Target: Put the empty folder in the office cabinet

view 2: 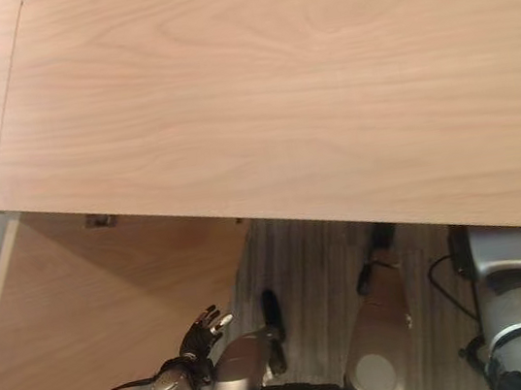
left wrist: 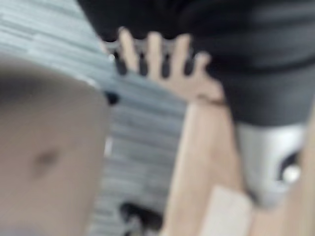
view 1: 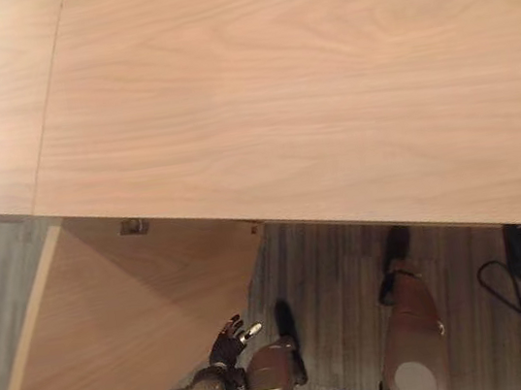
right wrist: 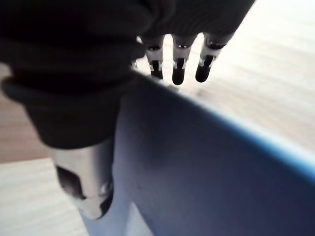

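- Two hands to tell about; my left hand [view 1: 231, 340] hangs low beside the open wooden door [view 1: 113, 325], over the grey striped floor [view 1: 332, 282]; its fingers [left wrist: 153, 51] look straight and spread, and they hold nothing
- My right hand [right wrist: 88, 73] shows in its own wrist view; its fingers [right wrist: 179, 69] reach over the top edge of the blue folder [right wrist: 206, 177] and the thumb sits on the near side; but that hand is open and does not hold the folder
- Behind the folder I see pale wood; I cannot tell which part of the cabinet that is
- From the head views, the big wooden cabinet top [view 1: 302, 81] lies flat in front of me; one thin seam runs down it near the left side
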Motion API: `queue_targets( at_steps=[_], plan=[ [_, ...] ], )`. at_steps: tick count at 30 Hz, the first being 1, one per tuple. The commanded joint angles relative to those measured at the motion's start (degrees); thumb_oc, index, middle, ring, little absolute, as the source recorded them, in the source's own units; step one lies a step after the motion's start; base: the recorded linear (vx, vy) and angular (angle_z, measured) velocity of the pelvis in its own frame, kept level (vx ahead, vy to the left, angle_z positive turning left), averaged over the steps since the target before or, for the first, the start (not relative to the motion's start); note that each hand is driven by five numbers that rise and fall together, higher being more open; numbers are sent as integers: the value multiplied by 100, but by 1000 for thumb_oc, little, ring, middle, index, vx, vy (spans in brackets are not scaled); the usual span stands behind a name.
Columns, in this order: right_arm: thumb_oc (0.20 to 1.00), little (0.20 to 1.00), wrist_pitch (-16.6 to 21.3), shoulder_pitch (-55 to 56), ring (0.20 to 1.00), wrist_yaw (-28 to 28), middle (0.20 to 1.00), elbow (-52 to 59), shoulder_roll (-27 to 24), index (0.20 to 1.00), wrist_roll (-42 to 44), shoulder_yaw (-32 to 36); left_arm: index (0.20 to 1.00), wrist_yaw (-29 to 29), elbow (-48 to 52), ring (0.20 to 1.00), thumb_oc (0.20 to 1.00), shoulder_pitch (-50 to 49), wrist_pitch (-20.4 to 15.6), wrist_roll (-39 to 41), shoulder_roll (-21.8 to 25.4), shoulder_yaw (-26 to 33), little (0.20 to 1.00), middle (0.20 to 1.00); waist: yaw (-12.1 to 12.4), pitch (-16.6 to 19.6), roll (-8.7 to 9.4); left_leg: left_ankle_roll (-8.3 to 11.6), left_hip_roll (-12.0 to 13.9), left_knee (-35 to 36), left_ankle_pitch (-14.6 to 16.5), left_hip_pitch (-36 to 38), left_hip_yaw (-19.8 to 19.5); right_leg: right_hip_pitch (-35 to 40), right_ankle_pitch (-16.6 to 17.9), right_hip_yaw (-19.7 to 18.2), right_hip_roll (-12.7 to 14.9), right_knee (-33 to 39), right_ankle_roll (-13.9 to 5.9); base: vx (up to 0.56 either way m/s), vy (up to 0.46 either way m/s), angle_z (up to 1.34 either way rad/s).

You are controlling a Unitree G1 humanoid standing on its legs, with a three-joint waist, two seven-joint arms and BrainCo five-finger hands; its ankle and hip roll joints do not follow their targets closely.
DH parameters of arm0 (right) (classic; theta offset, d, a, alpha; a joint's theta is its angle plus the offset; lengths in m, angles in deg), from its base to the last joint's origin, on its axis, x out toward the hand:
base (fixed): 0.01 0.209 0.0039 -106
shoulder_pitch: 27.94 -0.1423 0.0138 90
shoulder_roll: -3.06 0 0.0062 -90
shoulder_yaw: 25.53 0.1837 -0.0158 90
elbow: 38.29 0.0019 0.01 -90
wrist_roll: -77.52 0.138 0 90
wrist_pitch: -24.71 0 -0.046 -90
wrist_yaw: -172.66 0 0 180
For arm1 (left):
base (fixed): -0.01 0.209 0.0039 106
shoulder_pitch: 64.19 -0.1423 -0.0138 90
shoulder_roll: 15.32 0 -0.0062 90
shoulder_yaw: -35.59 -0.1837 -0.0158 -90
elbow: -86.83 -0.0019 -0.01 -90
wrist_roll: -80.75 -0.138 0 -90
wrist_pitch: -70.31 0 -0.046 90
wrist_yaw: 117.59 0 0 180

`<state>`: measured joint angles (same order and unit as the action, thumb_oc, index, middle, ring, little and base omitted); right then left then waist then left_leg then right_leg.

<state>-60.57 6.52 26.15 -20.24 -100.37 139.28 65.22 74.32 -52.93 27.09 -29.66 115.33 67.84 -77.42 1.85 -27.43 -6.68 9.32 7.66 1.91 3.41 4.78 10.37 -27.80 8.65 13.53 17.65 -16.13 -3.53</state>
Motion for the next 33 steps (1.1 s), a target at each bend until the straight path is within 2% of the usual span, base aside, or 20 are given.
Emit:
queue_targets(
  at_steps=[1, 3, 5, 8, 11, 13, 16, 19, 21, 22, 25, 27, 29, 33],
  plan=[
    [1000, 1000, 417, 141, 1000, 144, 1000, 67, 79, 1000, -676, -116, 1000, -340, -129, 1000, 1000, -53, -186, -25, 149, -386, 1000, 1000, 115, 269, 130, -456, 90, -563, 1020, 329, 14, -258, 379, -260, 360, 488, -768, 0, 0, 0],
    [1000, 1000, 472, 313, 1000, 184, 1000, 100, 215, 1000, -836, -127, 1000, -391, -198, 1000, 1000, 40, -165, 11, 125, -376, 1000, 1000, 80, 302, 193, -473, 99, -573, 1044, 353, 32, -201, 396, -250, 342, 543, -777, -8, 0, -2],
    [1000, 1000, 489, 780, 1000, 238, 1000, 190, 512, 1000, -1042, -199, 1000, -556, -388, 1000, 1000, 293, -121, 116, 30, -366, 1000, 1000, -26, 396, 343, -514, 93, -556, 1091, 417, 71, -72, 436, -229, 263, 689, -793, -50, 14, -3],
    [1000, 1000, 388, 1363, 1000, 194, 1000, 328, 841, 1000, -1636, -408, 1000, -751, -584, 1000, 1000, 541, -86, 254, -83, -339, 1000, 1000, -174, 531, 492, -576, 72, -543, 1126, 482, 137, 101, 472, -237, 158, 893, -788, -56, 51, -11],
    [1000, 1000, 289, 1871, 1000, 194, 1000, 434, 1050, 1000, -1880, -636, 1000, -956, -637, 1000, 1000, 721, -60, 421, -149, -315, 1000, 1000, -274, 629, 597, -626, 32, -523, 1159, 542, 174, 275, 519, -211, 100, 1099, -813, -94, 71, -14],
    [1000, 1000, 519, 2707, 1000, -5, 1000, 552, 1346, 1000, -1811, -843, 1000, -1257, -767, 1000, 1000, 862, 42, 444, -224, -216, 1000, 1000, -386, 763, 764, -754, -33, -601, 1244, 608, 185, 527, 532, -169, 13, 1283, -856, -71, 35, -16],
    [1000, 1000, 525, 3057, 1000, -199, 1000, 626, 1440, 1000, -2122, -879, 1000, -1405, -820, 1000, 1000, 866, 20, 527, -256, -142, 1000, 1000, -458, 852, 838, -811, -33, -656, 1310, 662, 220, 599, 511, -187, -42, 1304, -849, -20, 21, -18],
    [1000, 1000, 805, 3551, 1000, -623, 1000, 904, 1418, 1000, -3578, -1314, 1000, -1573, -741, 1000, 1000, 988, 36, 677, -280, -17, 1000, 1000, -598, 1051, 914, -867, -113, -653, 1391, 817, 265, 727, 537, -188, -105, 1476, -833, -155, 120, -20],
    [1000, 1000, 836, 3751, 1000, -845, 1000, 1112, 1345, 1000, -3757, -1555, 1000, -1661, -690, 1000, 1000, 1000, 51, 664, -275, 41, 1000, 1000, -631, 1096, 966, -909, -163, -773, 1473, 810, 256, 748, 543, -220, -102, 1468, -840, -208, 114, -16],
    [1000, 1000, 801, 3941, 1000, -1164, 1000, 1287, 1271, 1000, -3846, -1662, 1000, -1700, -632, 1000, 1000, 994, 79, 612, -244, 124, 1000, 1000, -662, 1129, 1021, -950, -195, -907, 1572, 803, 248, 744, 526, -262, -99, 1431, -846, -241, 105, -7],
    [1000, 1000, 718, 4127, 1000, -1303, 1000, 1484, 1220, 1000, -3891, -1793, 1000, -1695, -572, 1000, 1000, 1011, 88, 614, -189, 189, 1000, 1000, -706, 1144, 1091, -1017, -238, -1099, 1698, 780, 248, 740, 501, -309, -84, 1402, -855, -168, 68, -7],
    [1000, 1000, 518, 4346, 1000, -1224, 1000, 1645, 1193, 1000, -3835, -1795, 1000, -1627, -520, 1000, 1000, 996, 92, 544, -141, 293, 1000, 1000, -768, 1168, 1159, -1100, -274, -1360, 1853, 770, 261, 783, 489, -369, -82, 1437, -876, -162, 69, -9],
    [1000, 1000, 502, 4482, 1000, -1454, 1000, 1553, 1157, 1000, -3648, -1722, 1000, -1551, -527, 1000, 1000, 990, 134, 396, -111, 353, 1000, 1000, -806, 1192, 1207, -1165, -286, -1583, 1983, 771, 276, 873, 491, -423, -96, 1566, -900, -197, 77, -10],
    [1000, 1000, 446, 4733, 1000, -1408, 1000, 1341, 1225, 1000, -3425, -1426, 1000, -1221, -593, 1000, 1000, 989, 351, 162, 50, 375, 1000, 1000, -852, 1213, 1268, -1264, -409, -1967, 2092, 670, 344, 1148, 458, -332, -179, 2102, -962, -164, 86, -8]
  ],
)
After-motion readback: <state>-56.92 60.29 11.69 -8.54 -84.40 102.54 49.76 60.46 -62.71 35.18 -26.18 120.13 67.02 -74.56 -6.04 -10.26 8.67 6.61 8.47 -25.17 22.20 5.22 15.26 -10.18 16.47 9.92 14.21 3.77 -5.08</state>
